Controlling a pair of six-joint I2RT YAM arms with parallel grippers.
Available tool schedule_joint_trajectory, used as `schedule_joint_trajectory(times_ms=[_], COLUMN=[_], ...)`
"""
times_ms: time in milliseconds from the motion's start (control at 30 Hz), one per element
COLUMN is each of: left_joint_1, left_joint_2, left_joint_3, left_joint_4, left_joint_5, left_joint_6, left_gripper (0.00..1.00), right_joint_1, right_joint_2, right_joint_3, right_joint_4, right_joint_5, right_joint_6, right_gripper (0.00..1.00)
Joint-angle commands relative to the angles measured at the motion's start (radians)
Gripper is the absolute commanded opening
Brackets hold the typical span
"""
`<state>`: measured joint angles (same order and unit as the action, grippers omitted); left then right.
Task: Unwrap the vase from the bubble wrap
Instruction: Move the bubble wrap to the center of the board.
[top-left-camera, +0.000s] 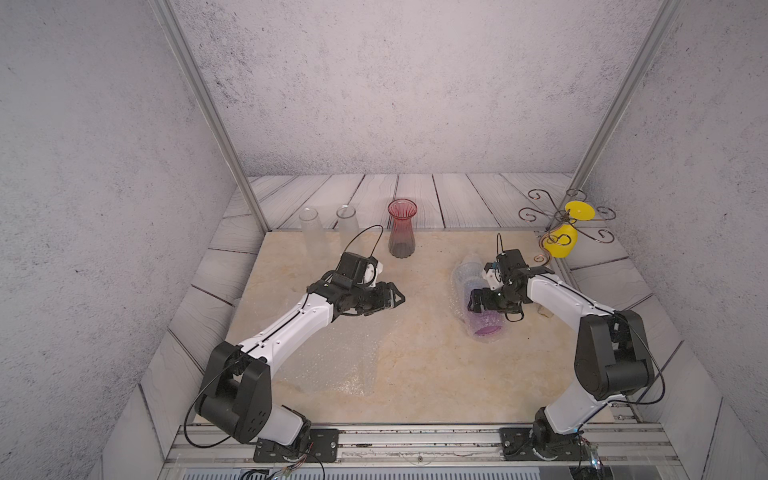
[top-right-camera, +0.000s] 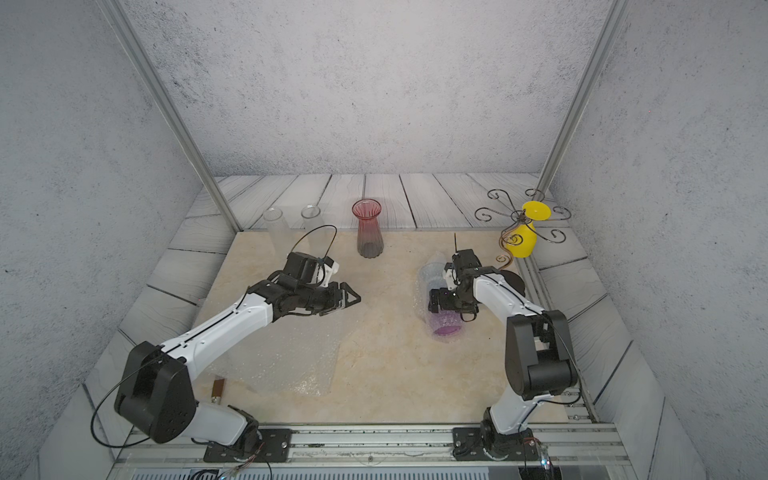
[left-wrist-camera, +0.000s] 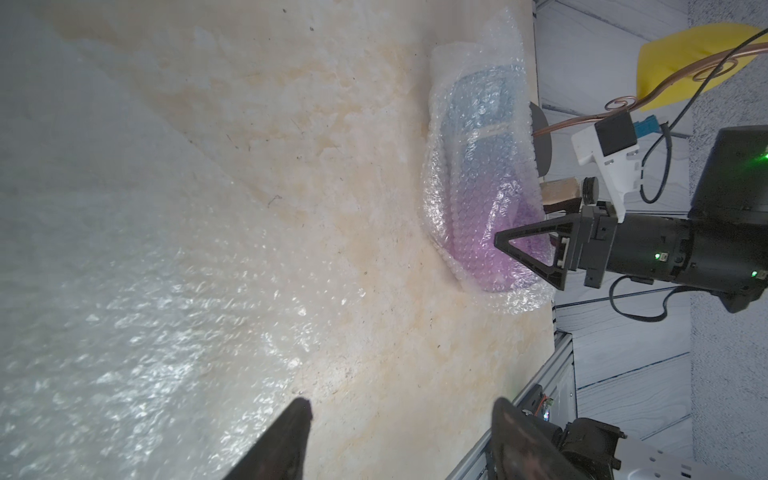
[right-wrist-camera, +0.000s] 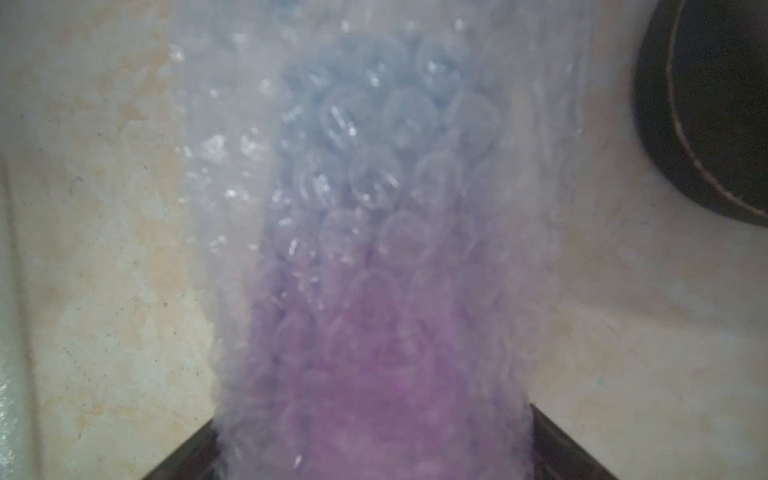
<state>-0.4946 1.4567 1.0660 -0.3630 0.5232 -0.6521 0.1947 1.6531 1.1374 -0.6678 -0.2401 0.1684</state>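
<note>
- Two bubble-wrap pieces: flat crinkled sheet (left-wrist-camera: 124, 270), rolled tube (left-wrist-camera: 478, 137) around purple-blue vase (right-wrist-camera: 374, 311).
- Right gripper (top-left-camera: 477, 305) spread wide, straddling tube.
- Left gripper (left-wrist-camera: 399, 419) jaws apart, empty.

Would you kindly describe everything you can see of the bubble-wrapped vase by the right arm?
The wrapped vase lies on its side on the beige mat, purple end toward the robot. Crinkled clear bubble wrap covers it loosely; the body inside shades from blue to purple. The right pincer straddles its middle, jaws wide; whether they press it is unclear.
</note>
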Motion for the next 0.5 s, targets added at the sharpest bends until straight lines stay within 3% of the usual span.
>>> schedule_joint_trajectory(times_ms=[0, 133, 267, 467], left_joint_1=[-0.017, -0.052, -0.099, -0.200], left_joint_2=[-0.014, 0.030, 0.062, 0.130], left_joint_3=[-0.004, 0.051, 0.060, 0.090], left_joint_4=[-0.056, -0.185, -0.207, -0.252], left_joint_5=[-0.038, -0.087, -0.094, -0.135], left_joint_6=[0.027, 0.096, 0.117, 0.145], left_gripper=[0.70, 0.67, 0.64, 0.62], right_joint_1=[0.043, 0.056, 0.066, 0.079], right_joint_2=[-0.019, -0.052, -0.086, -0.128], right_joint_3=[-0.062, -0.097, -0.118, -0.113], right_joint_4=[-0.085, -0.065, -0.067, -0.096], right_joint_5=[-0.101, -0.168, -0.232, -0.214], right_joint_6=[0.033, 0.089, 0.139, 0.150], right_gripper=[0.99, 0.99, 0.99, 0.99])
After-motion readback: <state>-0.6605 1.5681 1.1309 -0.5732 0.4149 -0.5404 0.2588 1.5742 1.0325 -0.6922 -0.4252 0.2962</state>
